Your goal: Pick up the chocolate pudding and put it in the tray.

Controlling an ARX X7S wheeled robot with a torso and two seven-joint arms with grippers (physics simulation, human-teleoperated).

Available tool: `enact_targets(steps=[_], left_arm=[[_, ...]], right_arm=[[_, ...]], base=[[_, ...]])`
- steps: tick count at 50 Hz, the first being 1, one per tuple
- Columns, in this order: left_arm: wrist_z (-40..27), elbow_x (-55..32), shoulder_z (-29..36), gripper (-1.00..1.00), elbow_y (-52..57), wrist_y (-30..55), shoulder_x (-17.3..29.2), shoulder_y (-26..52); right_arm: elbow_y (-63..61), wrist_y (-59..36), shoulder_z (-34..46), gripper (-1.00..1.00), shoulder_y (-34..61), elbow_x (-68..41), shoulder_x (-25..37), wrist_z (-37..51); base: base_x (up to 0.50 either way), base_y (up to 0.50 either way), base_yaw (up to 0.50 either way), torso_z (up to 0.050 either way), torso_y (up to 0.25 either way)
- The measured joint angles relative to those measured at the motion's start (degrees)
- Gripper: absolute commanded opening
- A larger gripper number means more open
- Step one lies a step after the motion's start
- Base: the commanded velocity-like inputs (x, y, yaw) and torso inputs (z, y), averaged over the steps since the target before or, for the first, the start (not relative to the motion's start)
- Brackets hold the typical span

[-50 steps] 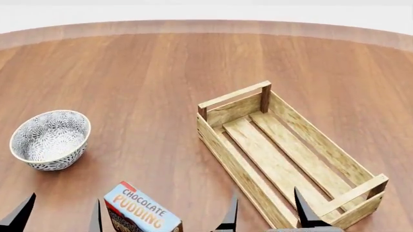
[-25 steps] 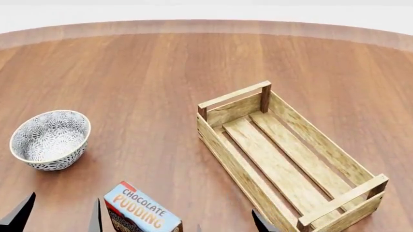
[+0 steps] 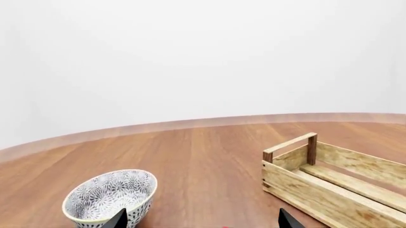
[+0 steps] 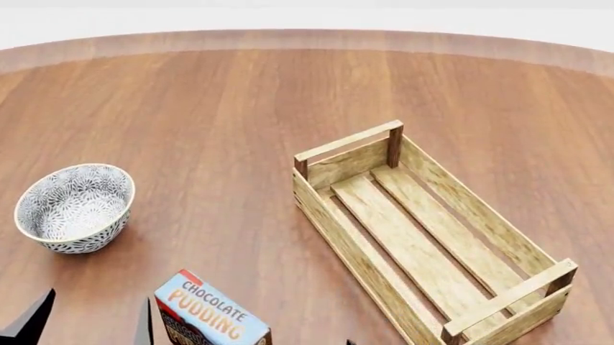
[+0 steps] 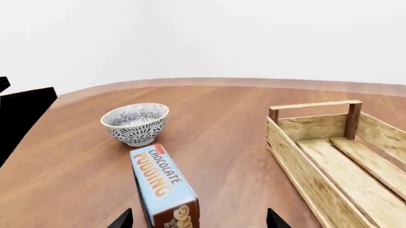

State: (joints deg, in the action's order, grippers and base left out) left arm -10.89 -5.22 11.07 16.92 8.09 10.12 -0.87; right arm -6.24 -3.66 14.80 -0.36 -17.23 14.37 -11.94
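The chocolate pudding (image 4: 211, 313) is a small carton with a light-blue top. It stands near the table's front edge, between the bowl and the tray (image 4: 326, 213), a light-wood slatted crate at the right. My left gripper (image 4: 89, 327) is open and empty, just left of the carton; in the left wrist view (image 3: 203, 222) it faces the bowl and tray. My right gripper (image 5: 199, 221) is open. The carton's (image 5: 161, 185) near end sits beyond its fingertips (image 5: 124, 220), touching neither. The right gripper is almost out of the head view.
A round patterned grey-white bowl (image 4: 73, 208) stands at the left, behind the left gripper; it also shows in the right wrist view (image 5: 135, 122). The tray (image 5: 285, 152) lies to the carton's right. The left arm (image 5: 19, 118) shows dark at that view's edge.
My right gripper has drawn back from beside the tray's near end and shifted left, dropping almost out of the head view. Carton, bowl, tray and left gripper have not moved.
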Motion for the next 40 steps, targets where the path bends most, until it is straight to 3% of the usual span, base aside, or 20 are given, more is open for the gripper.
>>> enact_targets(steps=[40], left_arm=[[-1.5, -0.6, 1.8, 1.00, -0.9, -0.6, 0.8, 0.3]], right_arm=[[14.5, 0.5, 7.3, 1.00, 7.7, 8.2, -0.6, -1.3]], base=[[0.00, 0.00, 0.00, 0.000, 0.000]])
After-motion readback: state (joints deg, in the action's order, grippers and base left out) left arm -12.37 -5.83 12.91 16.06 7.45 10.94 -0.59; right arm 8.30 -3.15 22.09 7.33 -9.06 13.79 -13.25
